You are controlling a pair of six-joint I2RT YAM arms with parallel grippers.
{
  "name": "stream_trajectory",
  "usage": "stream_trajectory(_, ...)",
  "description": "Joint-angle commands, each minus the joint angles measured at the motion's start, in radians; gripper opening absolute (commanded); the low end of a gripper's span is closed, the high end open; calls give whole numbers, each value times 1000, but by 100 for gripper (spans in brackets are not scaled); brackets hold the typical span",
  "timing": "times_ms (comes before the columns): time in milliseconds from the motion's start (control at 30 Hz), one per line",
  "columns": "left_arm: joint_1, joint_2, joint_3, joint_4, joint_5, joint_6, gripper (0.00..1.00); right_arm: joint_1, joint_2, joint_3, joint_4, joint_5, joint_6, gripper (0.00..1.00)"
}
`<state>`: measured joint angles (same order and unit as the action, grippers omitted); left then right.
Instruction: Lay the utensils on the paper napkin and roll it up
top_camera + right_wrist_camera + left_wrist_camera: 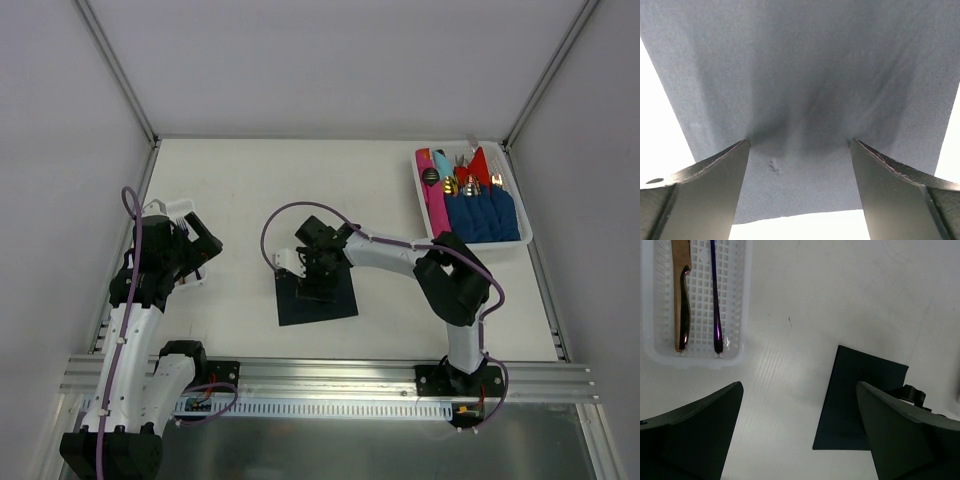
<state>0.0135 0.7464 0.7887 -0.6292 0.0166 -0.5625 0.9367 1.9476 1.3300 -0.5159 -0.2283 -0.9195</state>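
Observation:
The paper napkin (318, 298) is a near-black square lying flat at the table's middle front; it also shows in the left wrist view (855, 400) and fills the right wrist view (800, 75). My right gripper (316, 285) is open, both fingertips (742, 147) pressing down on the napkin near its edge. My left gripper (196, 250) is open and empty, above the table between a white basket and the napkin. In the basket (735, 315) lie a copper-coloured knife (681, 300) and a thin purple utensil (716, 295).
A white tray (520, 240) at the back right holds rolled blue and pink napkins and several gold and red utensils. The white basket (170, 215) sits at the left edge. Frame posts stand at the back corners.

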Motion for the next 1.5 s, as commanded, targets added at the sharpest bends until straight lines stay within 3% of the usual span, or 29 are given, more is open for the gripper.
stream_trajectory(0, -1, -1, 37, 6, 11, 26, 99, -15, -82, 12, -55, -68, -202, 88)
stream_trajectory(133, -1, -1, 47, 10, 25, 24, 99, -22, -182, 115, -49, -97, 84, 90)
stream_trajectory(167, -1, -1, 47, 8, 13, 20, 99, -21, -206, 120, -27, -74, 275, 90)
stream_trajectory(300, -1, -4, 49, 8, -10, -8, 99, -21, -292, 63, 19, 137, 677, 89)
stream_trajectory(333, -1, -4, 49, 8, -10, -22, 99, -22, -305, 42, 17, 209, 732, 83)
stream_trajectory(433, -1, -7, 53, 6, -36, -46, 99, -21, -314, 5, 1, 314, 899, 82)
stream_trajectory(667, -1, -36, 41, 6, -46, -80, 99, -19, -176, 104, -93, 383, 1184, 81)
stream_trajectory(1100, -1, -30, 26, 6, -55, -77, 99, -29, 43, 142, -99, 359, 1260, 81)
stream_trajectory(1333, -1, -33, 18, 6, -56, -71, 99, -65, 140, 163, -95, 330, 1203, 79)
stream_trajectory(1467, -1, -30, 21, 6, -40, -48, 99, -75, 172, 195, -84, 248, 1011, 80)
